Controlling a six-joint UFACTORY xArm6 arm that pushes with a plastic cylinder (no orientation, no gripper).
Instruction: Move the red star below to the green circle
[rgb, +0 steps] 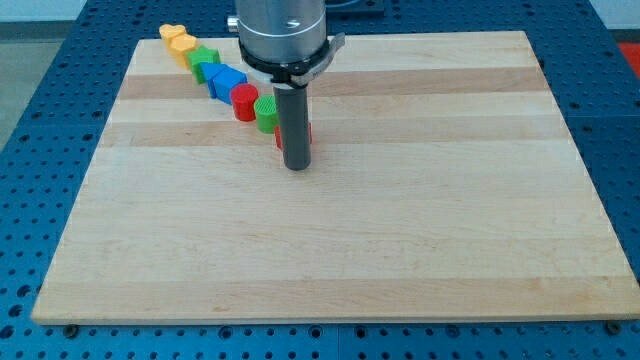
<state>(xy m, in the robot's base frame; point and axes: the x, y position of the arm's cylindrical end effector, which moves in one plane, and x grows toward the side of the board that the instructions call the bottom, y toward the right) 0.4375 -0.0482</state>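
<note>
The red star (307, 133) is mostly hidden behind my rod; only red slivers show at the rod's left and right sides. The green circle (266, 112) stands just up and left of it, touching or nearly touching. My tip (297, 165) rests on the board directly in front of the red star, at its lower edge in the view.
A diagonal row of blocks runs from the view's upper left toward the rod: a yellow heart (172, 34), an orange block (183, 46), a green block (205, 60), a blue block (226, 82), a red cylinder (244, 101). The wooden board (400, 220) lies on a blue perforated table.
</note>
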